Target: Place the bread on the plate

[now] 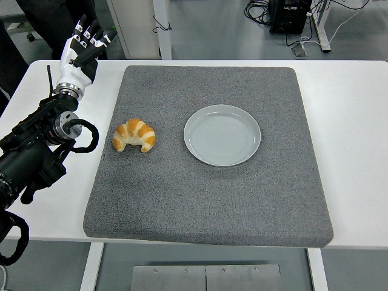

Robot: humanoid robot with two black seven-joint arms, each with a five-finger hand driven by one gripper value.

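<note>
A: Where's the bread right now?

B: The croissant (134, 135) lies on the grey mat (206, 200), toward its left side, with the empty plate (222, 134) just to its right, near but not touching. Nothing is on the plate, so the placing is not yet done.

A: And the hand?

B: The left hand (81, 48) is raised over the far-left corner of the white bench (357, 121), well apart from the croissant. Its fingers (91, 33) point level toward the far side and stand loosely spread, holding nothing. I'd judge that posture as idling, not a reach for the pastry. The right arm doesn't show at all.

A: Why that layout?

B: Probably so the carry is short: a sideways move from croissant to plate. The soft mat likely keeps both from sliding. The pastry is flaky, so a gentle grasp seems wise.
</note>
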